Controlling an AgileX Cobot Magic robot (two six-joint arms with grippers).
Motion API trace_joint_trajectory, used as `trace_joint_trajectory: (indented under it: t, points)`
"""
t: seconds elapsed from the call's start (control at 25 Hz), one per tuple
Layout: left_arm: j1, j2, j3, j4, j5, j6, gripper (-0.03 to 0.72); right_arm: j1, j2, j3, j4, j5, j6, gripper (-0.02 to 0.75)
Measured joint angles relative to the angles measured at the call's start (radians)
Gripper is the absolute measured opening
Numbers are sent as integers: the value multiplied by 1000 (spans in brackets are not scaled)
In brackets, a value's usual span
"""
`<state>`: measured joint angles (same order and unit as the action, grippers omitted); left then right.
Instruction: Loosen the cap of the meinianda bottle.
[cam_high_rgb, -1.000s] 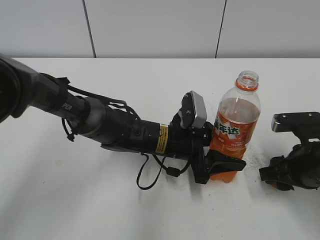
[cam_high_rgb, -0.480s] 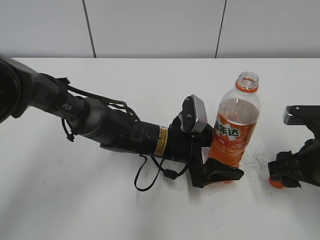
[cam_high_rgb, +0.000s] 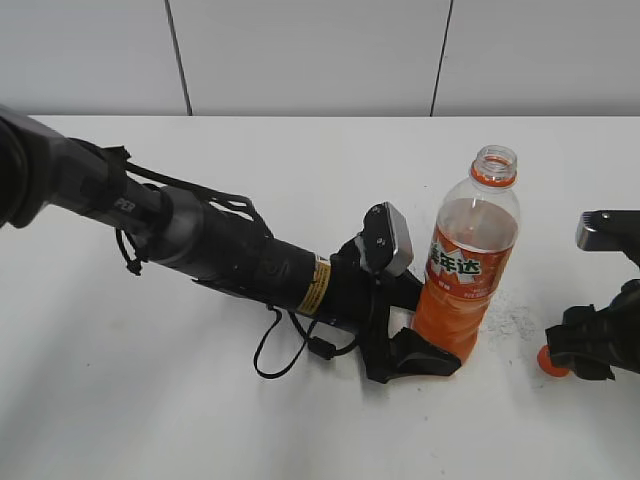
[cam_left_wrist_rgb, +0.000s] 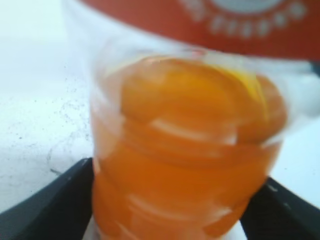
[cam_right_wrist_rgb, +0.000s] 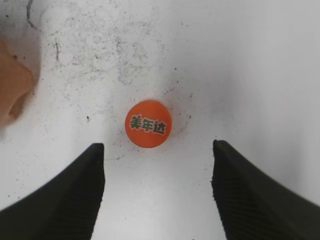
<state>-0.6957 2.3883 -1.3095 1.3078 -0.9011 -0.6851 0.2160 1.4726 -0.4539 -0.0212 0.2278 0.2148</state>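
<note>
The cap (cam_right_wrist_rgb: 148, 124) top reads 美年达. The meinianda bottle (cam_high_rgb: 462, 268) label shows 年达 in dark green on white. The left arm (cam_high_rgb: 120, 205) bears "PER".

The exterior view looks down at a slant from about chest height across the white table (cam_high_rgb: 150, 400) toward the back wall (cam_high_rgb: 300, 55), taking in both arms and the upright bottle (cam_high_rgb: 462, 270) at middle distance. The left wrist view sits low and very close, facing sideways at the lower part of the bottle (cam_left_wrist_rgb: 185, 160), which fills the frame and is blurred. The right wrist view faces straight down at the table (cam_right_wrist_rgb: 260, 60) from close above, centred on the cap (cam_right_wrist_rgb: 148, 123), which the exterior view shows only partly at its right edge (cam_high_rgb: 545, 362); the bottle's edge also shows at the left border.
</note>
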Motion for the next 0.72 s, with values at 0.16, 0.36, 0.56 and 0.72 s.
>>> trace_joint_trajectory:
  t: [0.16, 0.36, 0.56, 0.72]
  points:
    - [5, -34, 2, 75, 65, -50, 666, 0, 0, 0, 0, 17, 0, 494]
    - [6, -72, 2, 155, 115, -127, 664, 0, 0, 0, 4, 20, 0, 494]
    - [6, -104, 2, 230, 159, -200, 657, 0, 0, 0, 15, 20, 0, 494]
    - [6, -121, 2, 325, 193, -282, 653, 0, 0, 0, 21, 26, 0, 494]
